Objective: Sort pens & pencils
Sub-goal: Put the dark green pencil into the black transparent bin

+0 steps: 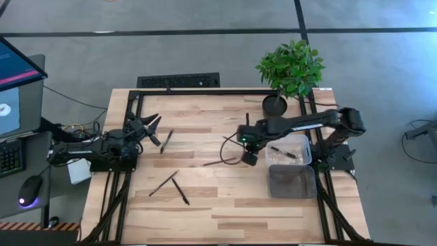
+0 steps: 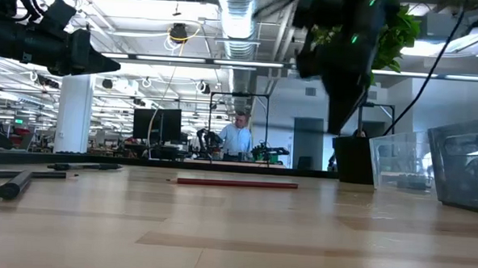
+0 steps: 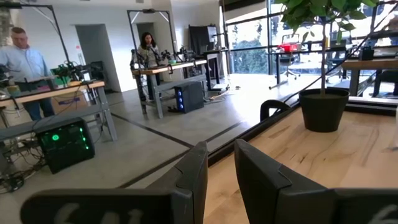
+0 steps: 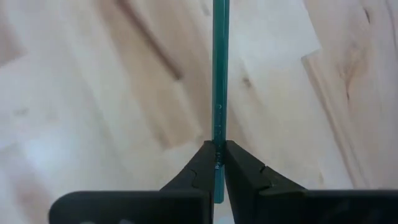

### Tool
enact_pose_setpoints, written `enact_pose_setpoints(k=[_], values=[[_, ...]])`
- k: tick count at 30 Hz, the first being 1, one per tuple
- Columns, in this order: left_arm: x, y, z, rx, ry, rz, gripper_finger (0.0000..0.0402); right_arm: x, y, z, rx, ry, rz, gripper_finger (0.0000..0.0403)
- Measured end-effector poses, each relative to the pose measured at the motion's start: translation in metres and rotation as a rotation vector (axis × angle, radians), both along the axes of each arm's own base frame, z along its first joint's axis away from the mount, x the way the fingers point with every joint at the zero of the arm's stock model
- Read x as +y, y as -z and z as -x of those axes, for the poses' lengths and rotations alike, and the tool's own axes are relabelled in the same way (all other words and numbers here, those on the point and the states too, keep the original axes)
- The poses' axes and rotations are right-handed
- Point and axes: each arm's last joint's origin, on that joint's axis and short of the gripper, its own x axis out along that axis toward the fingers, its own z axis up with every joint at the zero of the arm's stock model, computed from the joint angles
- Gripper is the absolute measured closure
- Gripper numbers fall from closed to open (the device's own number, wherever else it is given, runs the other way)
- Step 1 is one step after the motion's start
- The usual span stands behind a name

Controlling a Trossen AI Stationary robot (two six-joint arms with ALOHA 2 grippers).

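Note:
My right gripper [image 1: 242, 141] hangs over the middle of the table, shut on a thin green pencil [image 4: 219, 74]. It also shows high above the table in the low view [image 2: 338, 82]. A reddish-brown stick [image 1: 220, 162] lies flat on the table just near of it. One dark pen [image 1: 166, 141] lies by my left gripper [image 1: 151, 127], which is open, empty and raised at the table's left. Two more dark pens [image 1: 164, 183] [image 1: 181, 192] lie flat toward the near edge. Another pen [image 1: 283, 152] lies in the clear bin [image 1: 300, 145]. My right gripper pinches the green pencil near one end [image 4: 219, 134] between its two fingertips [image 4: 245, 167]. The fingers come from above, pointing down, and lie across the pencil. A short stub sticks out behind the fingers. The long part reaches out level, clear of the table.
A grey bin [image 1: 292, 181] stands near of the clear bin on the table's right. A potted plant [image 1: 276, 104] stands at the far right. Black frame rails run along the table's left, right and far edges. People stand at benches in the room beyond [image 2: 239, 136].

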Motion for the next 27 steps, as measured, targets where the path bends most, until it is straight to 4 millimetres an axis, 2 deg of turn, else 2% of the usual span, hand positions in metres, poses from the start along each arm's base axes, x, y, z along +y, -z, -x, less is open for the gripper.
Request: enact_pose_setpoints(k=[6,11,18,27], values=[[0.0,0.0,0.0,-0.001,0.0,0.001,0.0329,0.029,-0.046,0.04,-0.062,-0.042,-0.023,0.0355],[0.0,0.0,0.0,-0.001,0.0,0.001,0.0329,0.057,-0.073,0.081,-0.065,-0.071,-0.064,0.0355],[0.0,0.0,0.0,-0.001,0.0,0.001,0.0329,0.084,-0.086,0.138,0.069,-0.042,-0.038,0.0355],[0.0,0.0,0.0,-0.004,0.0,0.003,0.0329,0.125,-0.088,0.184,0.073,-0.004,-0.015,0.0355]])
